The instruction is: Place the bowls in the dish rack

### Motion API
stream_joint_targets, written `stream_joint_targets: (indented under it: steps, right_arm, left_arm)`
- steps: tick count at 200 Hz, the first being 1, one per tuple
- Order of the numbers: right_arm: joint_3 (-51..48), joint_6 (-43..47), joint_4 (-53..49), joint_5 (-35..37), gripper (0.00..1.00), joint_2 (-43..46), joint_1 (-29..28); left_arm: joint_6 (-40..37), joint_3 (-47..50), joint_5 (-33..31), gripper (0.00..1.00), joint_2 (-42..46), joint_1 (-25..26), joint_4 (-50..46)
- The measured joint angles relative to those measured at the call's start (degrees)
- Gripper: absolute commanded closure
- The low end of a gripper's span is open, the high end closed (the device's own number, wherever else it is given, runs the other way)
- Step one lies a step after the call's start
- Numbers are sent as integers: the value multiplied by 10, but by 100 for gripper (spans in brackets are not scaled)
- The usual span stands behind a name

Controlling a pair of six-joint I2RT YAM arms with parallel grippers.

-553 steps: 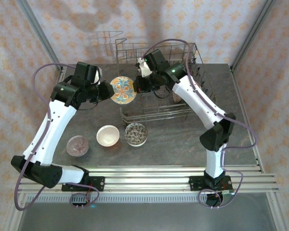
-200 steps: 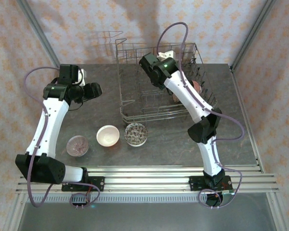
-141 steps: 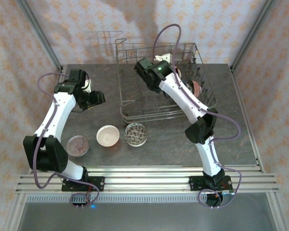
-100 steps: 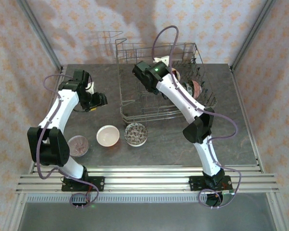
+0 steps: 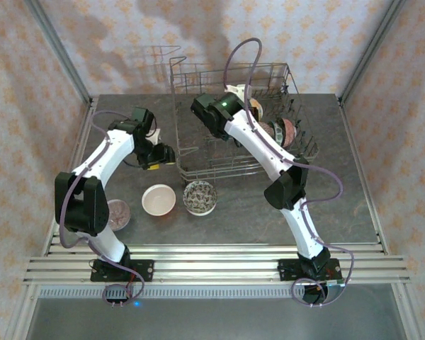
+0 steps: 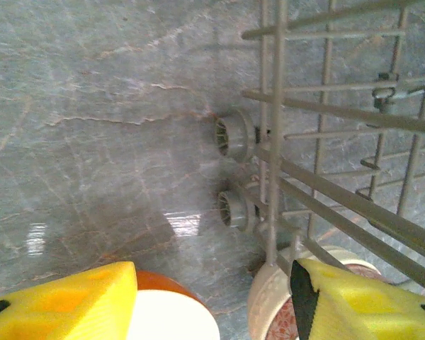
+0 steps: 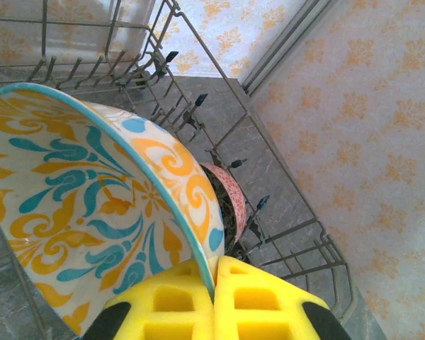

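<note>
Your R tool (image 7: 214, 273), pinching the orange-teal bowl (image 7: 92, 191) by its rim, has carried it over the dish rack (image 5: 219, 170); slotting's next. L tool (image 5: 159, 157), spread & empty, swung in toward the cream bowl (image 5: 159, 200) on the counter (image 5: 326, 184).

Bright, even light throws soft shadows on the wall (image 5: 127, 35) behind the rack (image 5: 205, 159). A pale glare patch marks the table (image 6: 92, 142) beside the rack.

Left arm folded at frame left, left gripper (image 5: 161, 156) centre-left, yellow fingers (image 6: 71, 301) parted, right arm reaching to upper centre, right gripper (image 7: 214, 287) clamped on a bowl (image 7: 92, 184) rim
</note>
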State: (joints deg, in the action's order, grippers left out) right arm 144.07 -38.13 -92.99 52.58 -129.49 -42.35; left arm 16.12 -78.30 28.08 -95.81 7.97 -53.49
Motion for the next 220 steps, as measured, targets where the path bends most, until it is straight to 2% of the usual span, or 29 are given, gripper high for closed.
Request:
stream_joint_targets:
  steps: [64,133,220]
  right_arm:
    - [-12,1,0,47,100,0,0]
    - [-42,16,0,78,100,-4,3]
    - [-110,15,0,91,100,-4,13]
  left_arm:
    - [4,4,-11,41,1,26,0]
    - [23,34,2,41,7,84,14]
    - [29,38,-12,39,32,78,19]
